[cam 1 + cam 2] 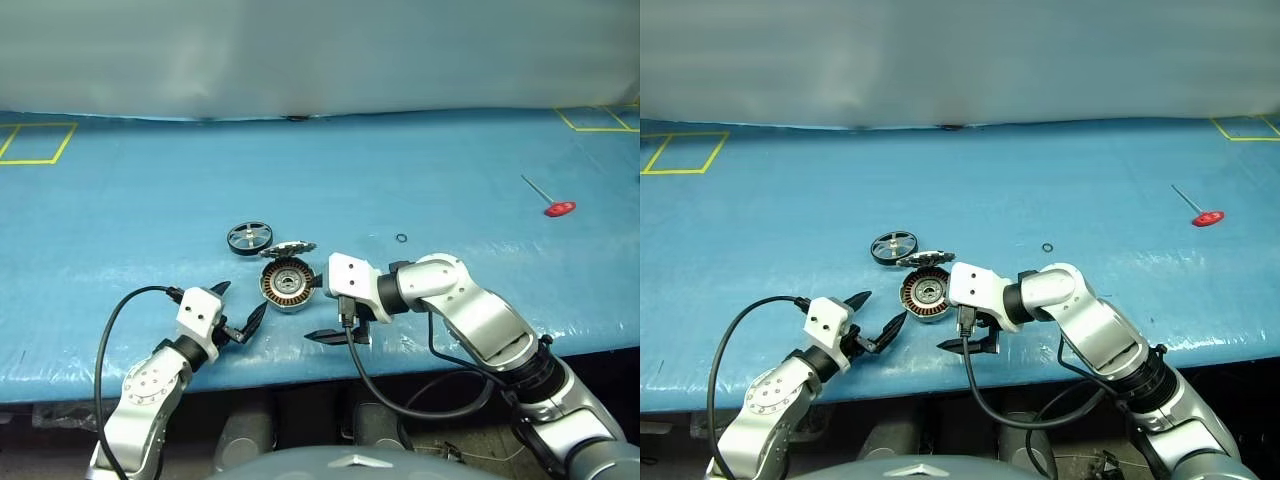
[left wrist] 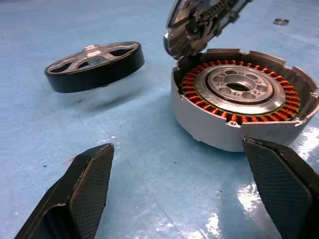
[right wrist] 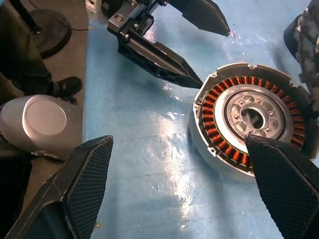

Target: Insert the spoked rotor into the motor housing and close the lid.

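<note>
Blue-covered table (image 1: 420,160). The motor housing (image 1: 287,283) sits near the front edge, about mid-width, open side up — copper windings and pale centre exposed, nothing in it. The lid (image 1: 288,248) stands tilted open at the housing's far side, apparently joined there. The spoked rotor (image 1: 249,237) lies flat on the cover just beyond and to the left of the housing, near it but not touching.

Left gripper (image 1: 236,309) hovers over the front edge just left of the housing, fingers spread wide, holding nothing. Right gripper (image 1: 338,332) hovers at the front edge just right of the housing, fingers also spread and empty. In the right wrist view one of its fingers overlaps the housing's rim; contact cannot be told.

Judgement: the first step is in hand — rotor not yet picked up, lid not yet closed. The next move calls for one gripper to reach past the housing to the rotor, most likely the left, which is on that side. It should take the black rim, lift it level and centre it over the windings. The raised lid crowds the far side, so approach from the left looks safer.

Room: the front edge is close behind both grippers, with little margin there. Wide bare cover lies to left, right and beyond. A small dark ring (image 1: 401,238) and a red-handled tool (image 1: 552,200) lie well clear to the right.
</note>
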Controlling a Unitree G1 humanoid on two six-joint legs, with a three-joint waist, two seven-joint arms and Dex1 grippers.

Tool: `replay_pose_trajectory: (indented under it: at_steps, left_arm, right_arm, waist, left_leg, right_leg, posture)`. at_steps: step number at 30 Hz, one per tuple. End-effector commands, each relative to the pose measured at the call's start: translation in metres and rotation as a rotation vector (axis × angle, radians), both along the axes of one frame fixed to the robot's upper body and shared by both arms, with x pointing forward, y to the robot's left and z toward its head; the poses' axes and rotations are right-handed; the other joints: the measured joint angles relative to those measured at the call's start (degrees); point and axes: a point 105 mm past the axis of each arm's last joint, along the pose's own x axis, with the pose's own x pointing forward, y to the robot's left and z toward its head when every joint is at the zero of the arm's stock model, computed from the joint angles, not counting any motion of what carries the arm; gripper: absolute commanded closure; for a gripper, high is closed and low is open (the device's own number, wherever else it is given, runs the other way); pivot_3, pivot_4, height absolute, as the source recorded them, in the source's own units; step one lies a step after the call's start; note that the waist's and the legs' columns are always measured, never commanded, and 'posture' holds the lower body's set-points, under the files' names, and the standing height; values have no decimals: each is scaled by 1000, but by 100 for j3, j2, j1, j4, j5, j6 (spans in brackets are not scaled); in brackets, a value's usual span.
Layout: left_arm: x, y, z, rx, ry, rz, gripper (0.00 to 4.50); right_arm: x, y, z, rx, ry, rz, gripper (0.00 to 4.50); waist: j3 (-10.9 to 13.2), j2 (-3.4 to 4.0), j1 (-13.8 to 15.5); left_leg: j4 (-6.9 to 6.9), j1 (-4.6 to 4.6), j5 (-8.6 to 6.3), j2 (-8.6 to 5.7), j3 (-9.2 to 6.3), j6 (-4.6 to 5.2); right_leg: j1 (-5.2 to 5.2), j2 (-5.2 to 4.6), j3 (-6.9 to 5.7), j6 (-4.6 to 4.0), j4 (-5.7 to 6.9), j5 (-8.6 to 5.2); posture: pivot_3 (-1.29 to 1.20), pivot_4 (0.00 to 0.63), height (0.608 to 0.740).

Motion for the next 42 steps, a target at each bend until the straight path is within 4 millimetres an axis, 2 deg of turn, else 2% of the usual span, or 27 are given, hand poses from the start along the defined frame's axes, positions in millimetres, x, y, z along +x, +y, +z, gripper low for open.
replay_pose_trajectory:
  at_steps: [1, 7, 11, 17, 22, 30, 36, 42]
  left_arm:
    - [1, -1, 7, -11, -33, -20, 0]
    - [-14, -5, 9, -74, -11, -78, 0]
    - [-20, 0, 12, -81, -23, -75, 0]
    - [-22, 6, 18, -56, -62, -63, 0]
    - [-22, 6, 19, -26, -84, -61, 0]
    - [-23, 1, 18, -33, -78, -70, 0]
    - [-21, -4, 18, -38, -81, -84, 0]
    - [-19, -11, 19, -39, -93, -97, 0]
  right_arm:
    - [1, -3, 12, 49, -23, -24, 36]
    - [11, -19, 25, 234, 44, -201, 36]
    - [19, -41, 17, 278, 56, -358, 36]
    - [49, -73, 2, 329, -42, -703, 36]
    - [66, -74, 0, 459, -134, -940, 36]
    - [84, -82, -10, 408, -377, -1341, 36]
    - [96, -97, -22, 435, -348, -1612, 36]
    - [110, -99, -29, 479, -279, -1736, 36]
  waist:
    - [1, -2, -1]
    - [6, -12, 3]
    - [7, -11, 7]
    - [8, -13, -6]
    - [9, -11, -12]
    - [9, -9, -11]
    - [10, -7, -16]
    - [12, -3, -62]
  left_leg:
    - [0, 0, 0, 0, 0, 0]
    - [-1, -2, -1, 1, 0, 1]
    - [-2, -4, -1, 3, 0, 1]
    - [2, -1, -1, 7, 4, 1]
    - [-2, -3, 0, 9, 9, 0]
    - [-1, -3, 0, 7, 18, 0]
    - [-2, -2, 0, 8, 18, -1]
    - [-3, 0, 0, 9, 23, 0]
  right_leg:
    - [0, 0, 0, 0, 0, 0]
    - [1, -2, 1, 1, -4, -1]
    - [-1, -1, 0, 7, -4, -6]
    - [0, -1, 5, 17, -2, -10]
    - [-6, 20, 11, 17, 1, -10]
    - [-8, 17, 17, 19, 1, -9]
    - [-8, 19, 19, 19, 2, -9]
    - [-9, 24, 25, 18, 4, -8]
  posture:
    - [0, 150, 740]
    - [0, 150, 740]
    - [0, 150, 740]
    - [0, 150, 740]
    - [0, 150, 740]
    - [0, 150, 740]
    - [0, 150, 740]
    - [0, 150, 740]
